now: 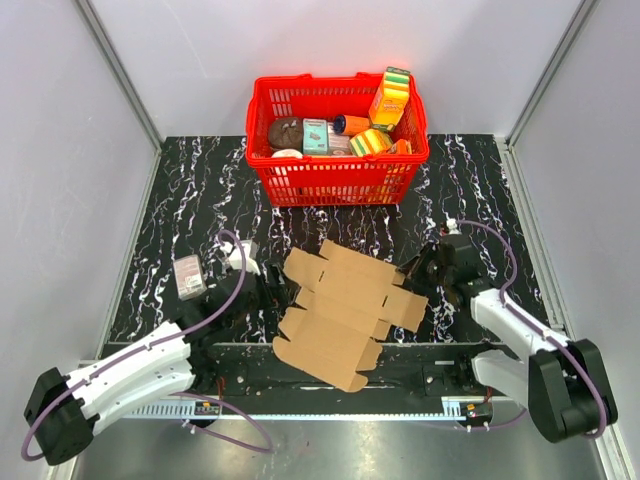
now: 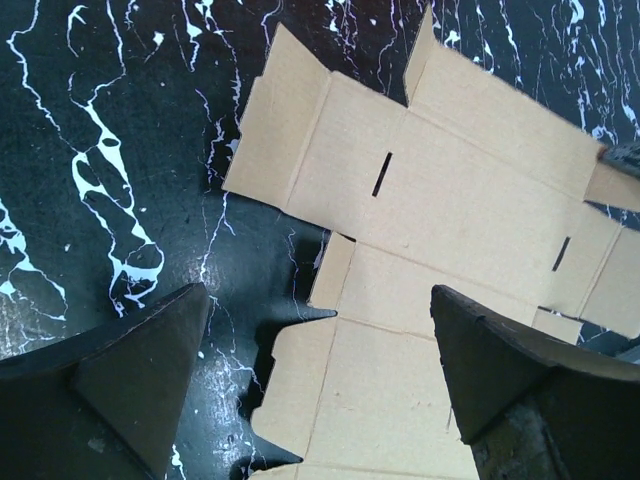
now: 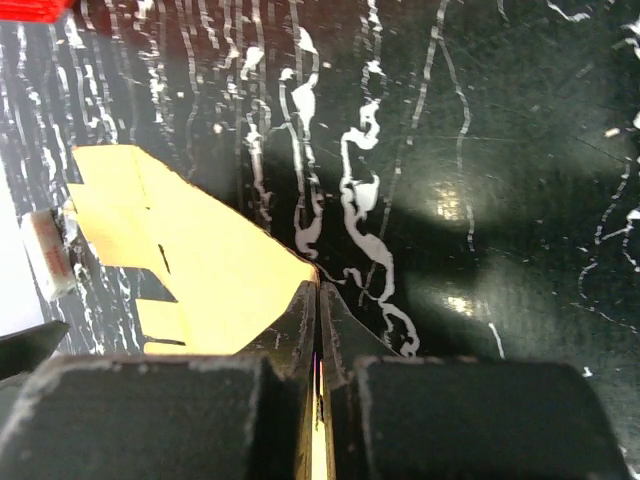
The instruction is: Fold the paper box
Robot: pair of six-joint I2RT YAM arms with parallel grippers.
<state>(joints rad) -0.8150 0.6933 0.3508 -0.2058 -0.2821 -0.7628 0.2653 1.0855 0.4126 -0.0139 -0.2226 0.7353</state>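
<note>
Flat, unfolded plain brown die-cut cardboard paper box (image 1: 340,310) in the middle of the black white-veined table (image 1: 190,190), at six o'clock from the red plastic basket (image 1: 330,182); likely light and thin, stiff across the panels yet springy at the creases and easily dented, so best taken by an outer flap edge. Right tool (image 3: 318,290) at the sheet's three o'clock edge, jaws together, pinching a thin flap there. Left tool (image 2: 318,292) spread wide above the nine o'clock side, holding nothing.

paper box (image 1: 345,310) on table (image 1: 200,190), basket (image 1: 330,180) behind
</note>
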